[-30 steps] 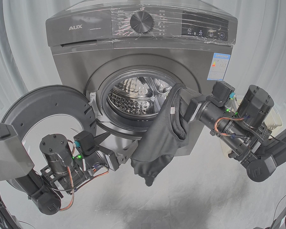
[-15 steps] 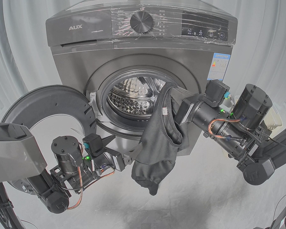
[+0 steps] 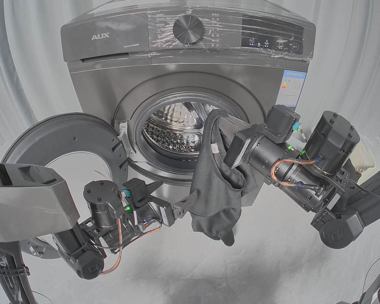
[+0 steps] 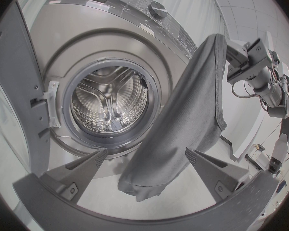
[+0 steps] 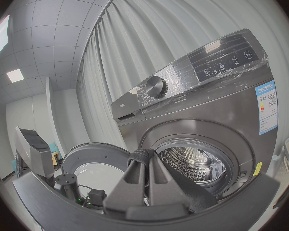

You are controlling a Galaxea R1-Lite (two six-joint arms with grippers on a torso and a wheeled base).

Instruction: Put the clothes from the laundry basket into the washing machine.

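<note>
A dark garment [image 3: 215, 186] is pinched by the right hand [image 5: 147, 158] and hung before the open washing machine [image 3: 109, 77] for feeding in. The left hand [image 4: 145, 150] is spread beside its trailing end, likely to gather it.

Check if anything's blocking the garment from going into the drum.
Nothing visible does. The door stands open leftward, the drum is clear, and the right gripper holds the garment just before it.

We see a pale grey, smooth floor [image 3: 249, 271], and on it, far and central, stands a grey metal front-loading washing machine [image 3: 114, 81] with its round door [image 3: 67, 138] swung open to the left. A white plastic laundry basket [image 3: 365, 155] sits just beside the machine's right side, partly hidden.
</note>
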